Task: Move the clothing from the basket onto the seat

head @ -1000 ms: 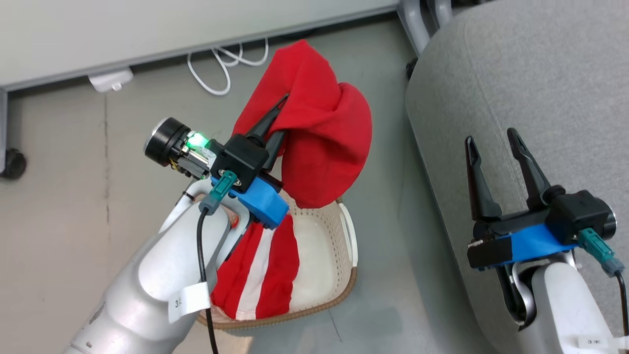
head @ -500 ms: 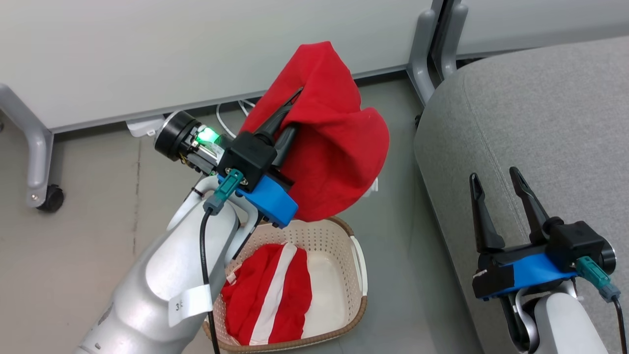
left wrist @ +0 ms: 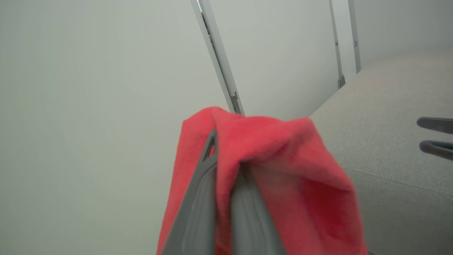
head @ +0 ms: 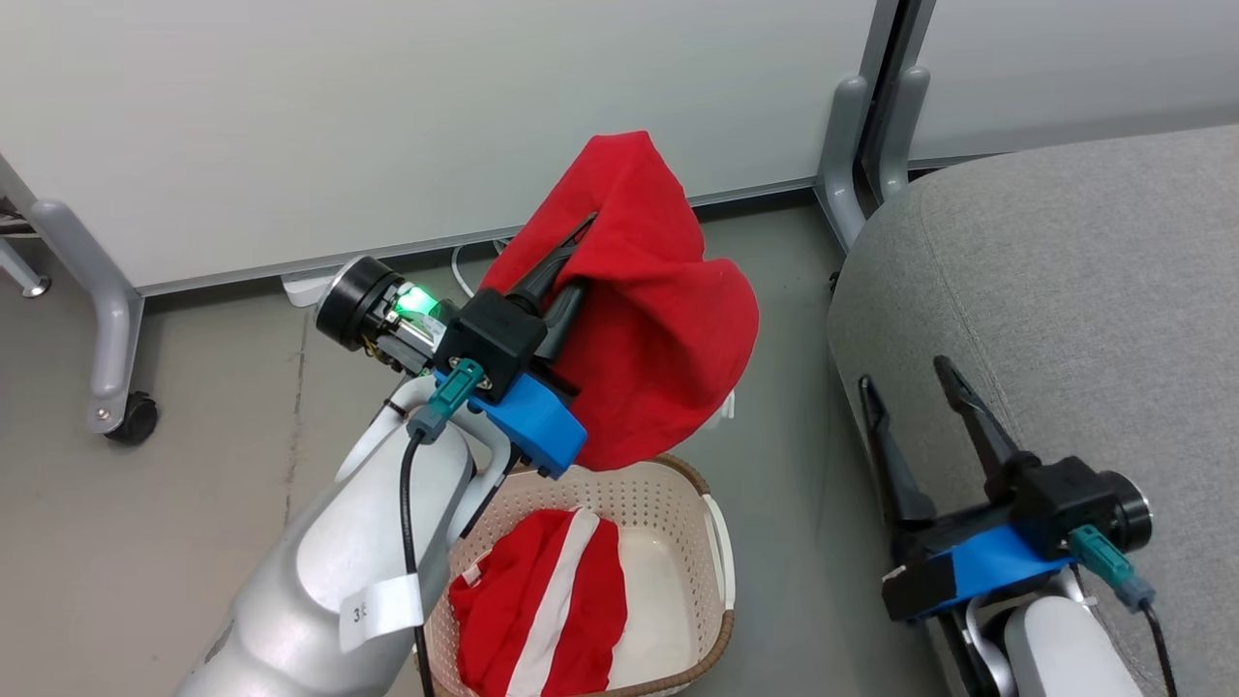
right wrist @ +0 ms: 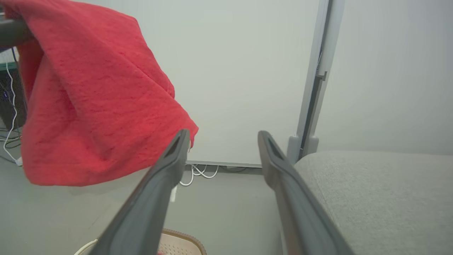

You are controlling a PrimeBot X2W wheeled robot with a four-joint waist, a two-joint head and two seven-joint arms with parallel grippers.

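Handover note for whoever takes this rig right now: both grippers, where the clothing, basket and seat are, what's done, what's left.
Grippers: the left gripper is shut on the plain red garment, holding it in the air above the basket, left of the seat. The right gripper is open and empty at the seat's near edge.
In the basket: the striped garment.
Done: plain red garment lifted out.
Left: carry it onto the seat and release, then fetch the striped garment.

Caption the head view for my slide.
Left tool holds plain red garment above basket; striped garment lies inside; right tool open by seat.
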